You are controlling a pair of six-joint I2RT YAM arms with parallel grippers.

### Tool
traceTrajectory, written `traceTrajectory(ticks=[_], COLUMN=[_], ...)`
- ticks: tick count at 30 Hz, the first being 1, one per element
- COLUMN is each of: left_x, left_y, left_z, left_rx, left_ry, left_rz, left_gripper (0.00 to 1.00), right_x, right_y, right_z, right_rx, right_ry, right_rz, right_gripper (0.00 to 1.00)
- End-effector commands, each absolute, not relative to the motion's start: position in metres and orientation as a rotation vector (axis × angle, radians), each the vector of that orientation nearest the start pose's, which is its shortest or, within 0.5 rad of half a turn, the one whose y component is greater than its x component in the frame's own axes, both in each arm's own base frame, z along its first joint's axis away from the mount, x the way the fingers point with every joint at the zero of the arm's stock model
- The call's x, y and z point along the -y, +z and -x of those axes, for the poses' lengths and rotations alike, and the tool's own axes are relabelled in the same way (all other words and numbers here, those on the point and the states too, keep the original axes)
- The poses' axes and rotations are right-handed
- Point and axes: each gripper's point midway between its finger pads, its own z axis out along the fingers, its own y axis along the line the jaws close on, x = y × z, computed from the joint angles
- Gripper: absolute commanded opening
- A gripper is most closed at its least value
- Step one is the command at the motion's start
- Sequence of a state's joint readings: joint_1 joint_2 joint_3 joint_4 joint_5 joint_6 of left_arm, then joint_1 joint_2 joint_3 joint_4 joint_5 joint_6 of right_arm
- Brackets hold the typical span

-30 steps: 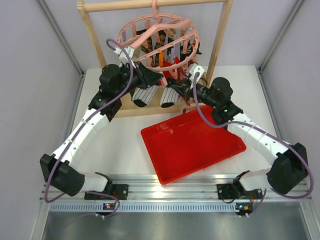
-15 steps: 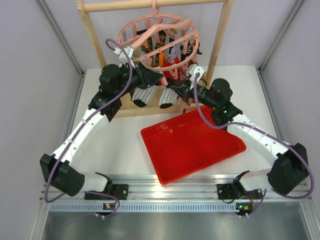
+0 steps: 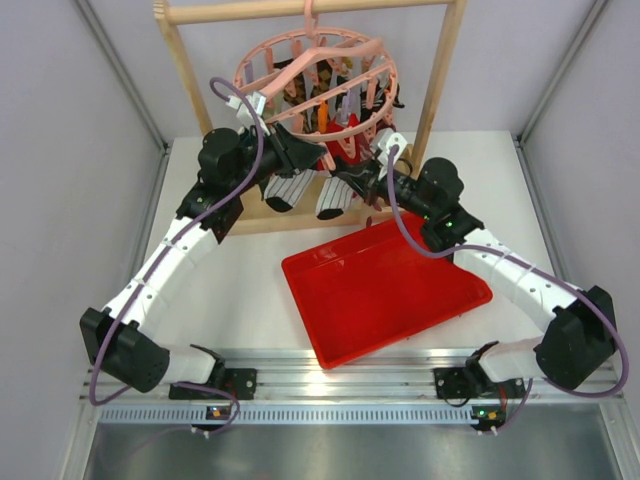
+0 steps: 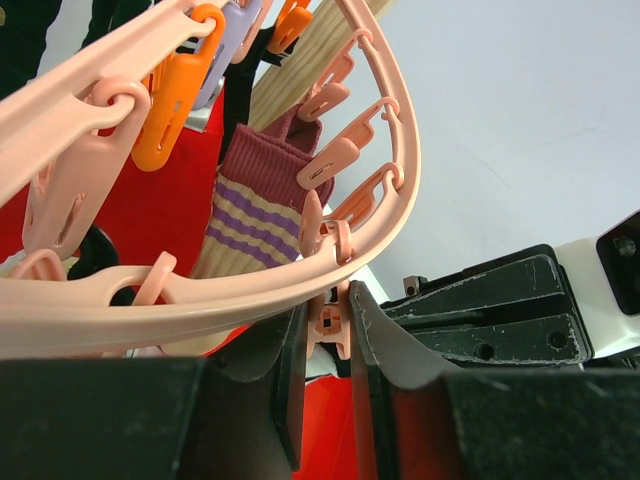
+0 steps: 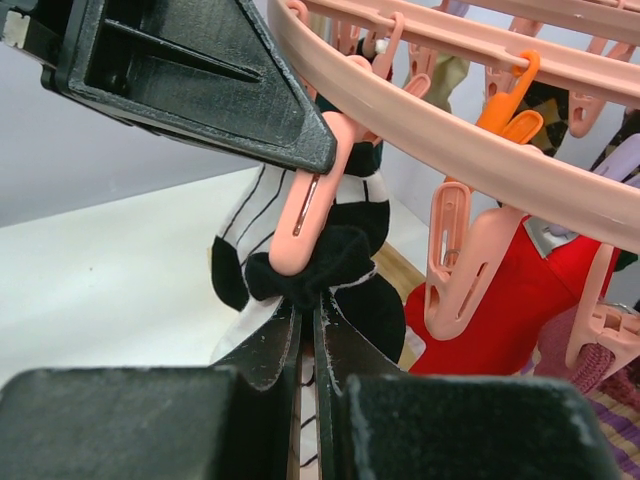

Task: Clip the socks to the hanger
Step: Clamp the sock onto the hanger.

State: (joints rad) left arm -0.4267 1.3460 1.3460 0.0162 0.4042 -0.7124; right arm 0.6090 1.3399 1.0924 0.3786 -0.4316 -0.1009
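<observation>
The pink round hanger [image 3: 345,38] hangs from the wooden rack. Two striped white socks with black toes dangle under its front edge, one [image 3: 283,190] on the left and one [image 3: 333,197] on the right. My left gripper [image 3: 293,152] is at the ring's front; in the left wrist view [image 4: 325,310] its jaws squeeze a pink peg [image 4: 333,328] just under the ring [image 4: 395,190]. My right gripper [image 5: 312,310] is shut on the black cuff of a striped sock [image 5: 335,255]. The tip of that pink peg [image 5: 305,210] sits on the cuff.
A red tray [image 3: 385,290] lies on the table in front of the rack. The wooden rack frame [image 3: 440,70] stands behind both grippers. A red sock [image 5: 500,290] and a maroon striped sock [image 4: 260,200] hang from other pegs, among orange [image 4: 170,110] and pink ones.
My right gripper has edged slightly left with the sock cuff toward the peg. The left gripper has stayed on the peg.
</observation>
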Motion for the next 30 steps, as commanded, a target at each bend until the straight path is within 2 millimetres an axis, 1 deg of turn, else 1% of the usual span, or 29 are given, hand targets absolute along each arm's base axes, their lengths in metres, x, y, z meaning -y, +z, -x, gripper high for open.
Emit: traceTrajectory(ticks=[1,3,4,6,10,12,14,19,30], left_x=[0.268,0.268,0.268,0.268,0.269,0.269,0.268,0.265,0.261], left_y=[0.41,0.408,0.408,0.41,0.411,0.412,0.408,0.397,0.394], left_z=[-0.351,-0.351,-0.351,-0.351,-0.352,-0.351,-0.353,-0.355,-0.354], left_rx=[-1.662,-1.666,-1.667,-1.663,-1.658,-1.657,-1.67,-1.7,-1.705], left_ry=[-1.234,-1.236,-1.24,-1.243,-1.247,-1.245,-1.232,-1.189,-1.167], left_rz=[-0.118,-0.112,-0.105,-0.104,-0.1,-0.111,-0.109,-0.11,-0.102], left_gripper=[0.0,0.0,0.0,0.0,0.0,0.0,0.0,0.0,0.0], right_x=[-0.32,-0.321,-0.323,-0.325,-0.332,-0.332,-0.331,-0.326,-0.32], right_y=[0.386,0.393,0.392,0.395,0.39,0.39,0.392,0.406,0.418], right_z=[-0.328,-0.331,-0.333,-0.332,-0.327,-0.326,-0.327,-0.326,-0.317], right_rx=[-1.154,-1.143,-1.151,-1.14,-1.141,-1.141,-1.139,-1.112,-1.064], right_ry=[0.716,0.714,0.72,0.728,0.741,0.744,0.739,0.729,0.747], right_rz=[0.807,0.787,0.785,0.784,0.808,0.806,0.796,0.771,0.748], right_gripper=[0.0,0.0,0.0,0.0,0.0,0.0,0.0,0.0,0.0])
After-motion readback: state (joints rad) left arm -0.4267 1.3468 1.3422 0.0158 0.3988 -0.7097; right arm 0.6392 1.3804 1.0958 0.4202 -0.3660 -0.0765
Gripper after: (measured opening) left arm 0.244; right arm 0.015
